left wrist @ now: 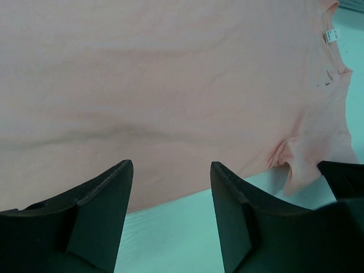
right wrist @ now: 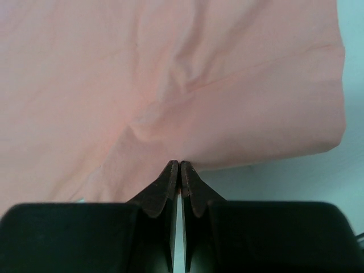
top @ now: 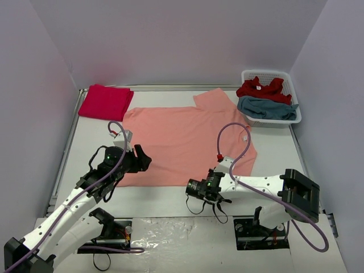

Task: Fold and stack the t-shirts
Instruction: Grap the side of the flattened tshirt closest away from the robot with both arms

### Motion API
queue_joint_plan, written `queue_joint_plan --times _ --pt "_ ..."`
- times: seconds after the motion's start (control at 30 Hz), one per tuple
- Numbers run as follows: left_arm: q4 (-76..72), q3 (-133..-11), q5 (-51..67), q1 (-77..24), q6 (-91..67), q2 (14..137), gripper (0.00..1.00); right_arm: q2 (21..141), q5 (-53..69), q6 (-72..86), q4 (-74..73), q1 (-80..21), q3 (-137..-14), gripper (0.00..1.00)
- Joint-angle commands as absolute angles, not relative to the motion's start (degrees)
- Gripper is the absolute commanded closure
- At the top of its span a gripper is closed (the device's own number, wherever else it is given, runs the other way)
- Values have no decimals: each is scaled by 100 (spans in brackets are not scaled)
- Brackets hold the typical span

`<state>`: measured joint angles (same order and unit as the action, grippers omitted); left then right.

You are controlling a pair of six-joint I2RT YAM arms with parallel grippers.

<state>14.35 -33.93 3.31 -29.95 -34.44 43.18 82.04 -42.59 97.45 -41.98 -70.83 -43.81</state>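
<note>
Across the middle of the white table [top: 91,142] lies the salmon-orange t-shirt [top: 187,142], spread flat with its neck toward the right and its near edge running between the two arms. A bare strip of table sits between that edge and the arm bases, and another runs down the left side. At the far right stands the white basket [top: 267,72] with a crimson tee [top: 261,89] and a teal-blue tee [top: 267,108] heaped in it, close to the salmon shirt's sleeve. A folded crimson t-shirt [top: 105,102] lies in the far left corner, just beside the salmon shirt's bottom corner. Only the overhead view takes in these. The left gripper [top: 145,159] hangs at the near edge's left end, jaws well apart and holding nothing. Its own camera shows the cloth edge [left wrist: 170,85] beyond the fingers and, far off, a small white neck label [left wrist: 330,36]. The right gripper [top: 190,186] has its jaws pressed together on the near edge further right. Up close [right wrist: 175,165], creases in the cloth [right wrist: 170,74] gather to the tips.
</note>
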Motion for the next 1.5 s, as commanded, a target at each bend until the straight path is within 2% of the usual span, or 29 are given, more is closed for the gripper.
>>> queue_joint_plan --times 0.0,0.47,0.83,0.87,1.07,1.1,1.13,1.2,1.23,1.27,1.47 --pt "1468 -3437 237 -3032 -3322 4272 45 8068 -4913 9370 -4667 -6795 -4754 100" --pt "1459 -3463 158 -3050 -3296 4394 45 8481 -5396 7744 -4579 -5590 -5800 100" --pt "1538 -3507 53 -3059 -3261 4500 45 9272 -5107 6215 -3421 -4826 -6231 100" --pt "1547 -3516 53 -3059 -3261 4509 45 9325 -5054 5979 -3306 -4782 -6223 97" --pt "1635 -3524 -131 -3050 -3243 4491 44 9877 -4746 5240 -2663 -4386 -6406 100" --pt "1643 -3524 -141 -3050 -3243 4491 44 9940 -4720 5151 -2611 -4342 -6459 99" --pt "1670 -3533 -158 -3059 -3234 4483 44 10001 -4694 5089 -2541 -4324 -6512 88" --pt "1679 -3551 -211 -3059 -3234 4491 44 10142 -4658 4888 -2479 -4307 -6670 78" --pt "1714 -3568 -228 -3059 -3226 4491 44 10177 -4658 4835 -2470 -4289 -6723 69" --pt "1723 -3577 -255 -3050 -3226 4491 44 10195 -4658 4782 -2470 -4289 -6776 65" --pt "1811 -3621 -413 -3059 -3199 4491 44 9933 -4693 4404 -2461 -4272 -6935 59"
